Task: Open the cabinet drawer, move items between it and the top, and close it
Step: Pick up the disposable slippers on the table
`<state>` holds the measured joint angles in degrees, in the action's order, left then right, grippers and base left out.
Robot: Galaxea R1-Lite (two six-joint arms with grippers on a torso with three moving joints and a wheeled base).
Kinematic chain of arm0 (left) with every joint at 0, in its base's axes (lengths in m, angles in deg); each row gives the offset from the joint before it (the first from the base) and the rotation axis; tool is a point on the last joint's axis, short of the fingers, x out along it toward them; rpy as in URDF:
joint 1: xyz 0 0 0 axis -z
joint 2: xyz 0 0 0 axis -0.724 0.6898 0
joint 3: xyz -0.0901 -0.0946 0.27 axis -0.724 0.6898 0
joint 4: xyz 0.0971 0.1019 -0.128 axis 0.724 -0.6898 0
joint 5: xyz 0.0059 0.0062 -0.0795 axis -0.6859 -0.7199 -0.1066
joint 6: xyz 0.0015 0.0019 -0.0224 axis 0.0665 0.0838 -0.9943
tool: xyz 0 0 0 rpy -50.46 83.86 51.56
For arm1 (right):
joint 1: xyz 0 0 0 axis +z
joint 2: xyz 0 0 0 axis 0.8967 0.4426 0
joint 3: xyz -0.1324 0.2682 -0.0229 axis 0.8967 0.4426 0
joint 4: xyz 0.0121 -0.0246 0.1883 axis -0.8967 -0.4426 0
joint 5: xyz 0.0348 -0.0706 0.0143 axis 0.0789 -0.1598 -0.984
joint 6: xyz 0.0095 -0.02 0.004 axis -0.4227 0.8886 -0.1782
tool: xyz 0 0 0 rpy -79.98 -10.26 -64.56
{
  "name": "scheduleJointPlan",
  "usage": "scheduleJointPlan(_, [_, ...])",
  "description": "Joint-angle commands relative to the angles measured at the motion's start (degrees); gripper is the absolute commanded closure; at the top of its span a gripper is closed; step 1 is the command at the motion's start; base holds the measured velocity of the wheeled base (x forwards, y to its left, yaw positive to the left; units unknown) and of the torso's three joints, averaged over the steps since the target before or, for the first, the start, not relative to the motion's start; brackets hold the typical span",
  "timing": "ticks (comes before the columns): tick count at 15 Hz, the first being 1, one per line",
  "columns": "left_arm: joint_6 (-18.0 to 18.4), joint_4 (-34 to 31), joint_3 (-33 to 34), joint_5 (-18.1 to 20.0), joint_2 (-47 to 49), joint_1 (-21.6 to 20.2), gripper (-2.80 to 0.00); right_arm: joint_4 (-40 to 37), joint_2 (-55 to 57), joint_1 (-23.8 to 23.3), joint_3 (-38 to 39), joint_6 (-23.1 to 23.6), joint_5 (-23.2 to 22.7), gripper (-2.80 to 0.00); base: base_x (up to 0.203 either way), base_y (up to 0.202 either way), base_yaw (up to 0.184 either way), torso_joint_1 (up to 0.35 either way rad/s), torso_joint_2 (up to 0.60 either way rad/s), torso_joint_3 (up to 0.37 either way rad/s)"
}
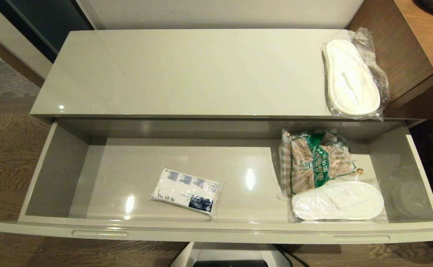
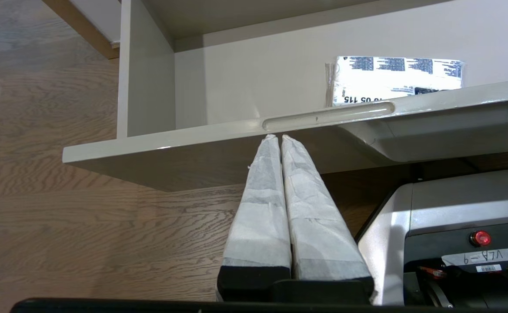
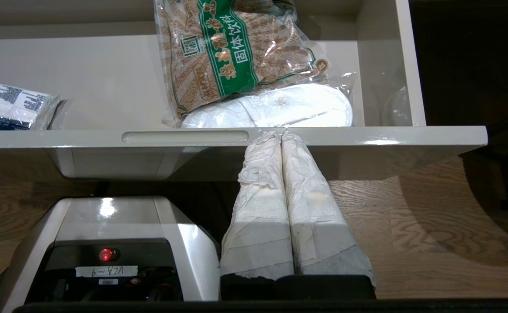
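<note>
Drawer status: the wide, glossy pale grey-beige cabinet drawer (image 1: 216,231) is pulled fully out. The long glossy grey-beige cabinet top (image 1: 172,74) lies behind it at 12 o'clock.

Item locations:
- Small white soft tissue pack w/ blue print (image 1: 186,191): drawer floor, approx. 7 o'clock of drawer centre, well apart from the rest
- Flat white slipper in crinkly clear wrap (image 1: 338,200): drawer, 4 o'clock corner, just inside the front rim
- Brown-and-green checked snack bag (image 1: 314,160): at the slipper's 12 o'clock, its lower edge overlapping the slipper
- Second wrapped white slipper (image 1: 351,79): on the top, far 3 o'clock end, its wrap overhanging the front edge

End effectors: left end effector (image 2: 279,137) clenched, empty, tips just under the drawer front rim by the left handle slot (image 2: 328,115). Right end effector (image 3: 279,134) clenched, empty, tips at the rim beside the right handle slot (image 3: 185,137). Both arms parked low; neither shows in the head view.

Risks (judged):
1. Raising either arm straight up → tips strike the rim's underside. Back off first
2. Pulling the drawer slipper → overlapping snack bag may drag along
3. Crinkly wrap is slick, may slip from a shallow pinch
4. Overhanging slipper on the top could be nudged into the drawer
5. Closing w/ an arm inside → pinch
</note>
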<state>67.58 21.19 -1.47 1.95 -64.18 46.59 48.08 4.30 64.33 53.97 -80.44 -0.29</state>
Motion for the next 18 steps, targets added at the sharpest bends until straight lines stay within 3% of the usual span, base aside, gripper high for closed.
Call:
scheduleJointPlan(1, [0.06,0.04,0.0,0.0,0.09,-0.03,0.0,0.0,-1.25,0.02,0.09,-0.05,0.0,0.0,0.0,0.0,0.0,0.0,0.0,0.0])
scheduleJointPlan(18, [0.06,0.04,0.0,0.0,0.09,-0.03,0.0,0.09,-1.25,0.02,0.09,-0.49,0.0,0.0,0.0,0.0,0.0,0.0,0.0,0.0])
